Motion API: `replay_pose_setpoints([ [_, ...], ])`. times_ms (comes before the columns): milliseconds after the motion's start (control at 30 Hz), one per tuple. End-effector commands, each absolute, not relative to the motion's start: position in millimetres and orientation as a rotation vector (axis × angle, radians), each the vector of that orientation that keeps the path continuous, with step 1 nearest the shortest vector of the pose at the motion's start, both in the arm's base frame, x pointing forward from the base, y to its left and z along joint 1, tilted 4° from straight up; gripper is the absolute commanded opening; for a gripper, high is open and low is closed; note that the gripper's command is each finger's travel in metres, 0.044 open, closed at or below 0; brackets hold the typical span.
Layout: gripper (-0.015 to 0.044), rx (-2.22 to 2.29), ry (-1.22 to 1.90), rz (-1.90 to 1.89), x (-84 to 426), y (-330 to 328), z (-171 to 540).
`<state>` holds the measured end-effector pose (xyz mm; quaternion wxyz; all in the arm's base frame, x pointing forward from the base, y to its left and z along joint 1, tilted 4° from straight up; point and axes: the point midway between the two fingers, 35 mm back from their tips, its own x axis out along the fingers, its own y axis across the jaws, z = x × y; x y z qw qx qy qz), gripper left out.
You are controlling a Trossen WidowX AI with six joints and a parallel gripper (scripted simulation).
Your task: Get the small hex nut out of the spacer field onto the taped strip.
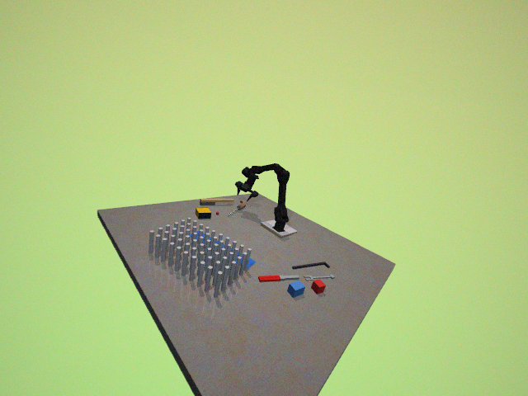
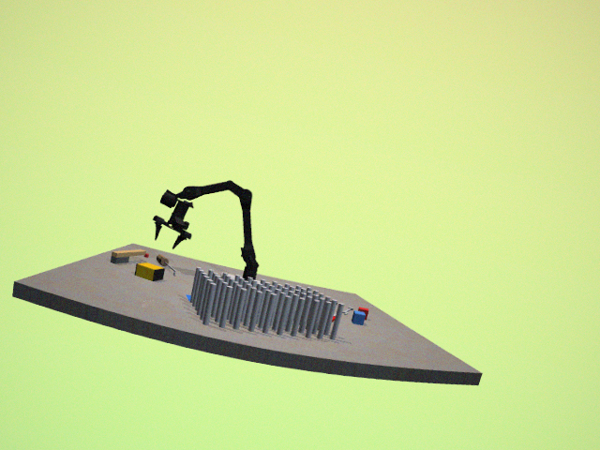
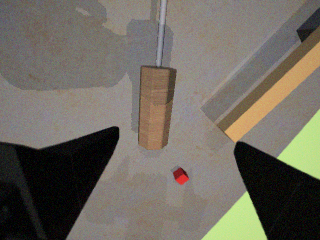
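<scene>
My gripper (image 1: 242, 197) (image 2: 165, 244) (image 3: 176, 139) is open and empty, raised above a tool with a wooden handle (image 1: 242, 206) (image 2: 162, 260) (image 3: 156, 107). In the wrist view the handle lies between and beyond the fingertips, with its thin metal shaft (image 3: 160, 35) running toward the top. The grey metal spacers (image 1: 217, 285) (image 2: 337, 322) stand upright in rows. The blue taped strip (image 1: 252, 262) (image 2: 188, 297) lies along their robot side. A black bent rod (image 1: 308, 265), a red-handled tool (image 1: 269, 278) and a wrench (image 1: 319, 277) lie on the table. The nut cannot be seen.
A wooden bar (image 1: 217, 200) (image 2: 127, 253) (image 3: 275, 95) lies near the handle, a small red cube (image 1: 241, 201) (image 3: 181, 176) beside its end. A yellow block (image 1: 203, 211) (image 2: 147, 270) stands nearby. A blue cube (image 1: 295, 289) and larger red cube (image 1: 318, 286) are across the table.
</scene>
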<state>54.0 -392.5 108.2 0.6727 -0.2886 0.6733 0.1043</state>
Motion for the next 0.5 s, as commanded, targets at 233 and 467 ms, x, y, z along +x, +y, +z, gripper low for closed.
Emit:
replay_pose_setpoints([
  [233, 0.0361, -0.644, 1.516, 0.249, 52.3, -389.1, 104.4],
  [467, 0.0280, -0.644, 1.516, 0.249, 52.3, -389.1, 104.4],
])
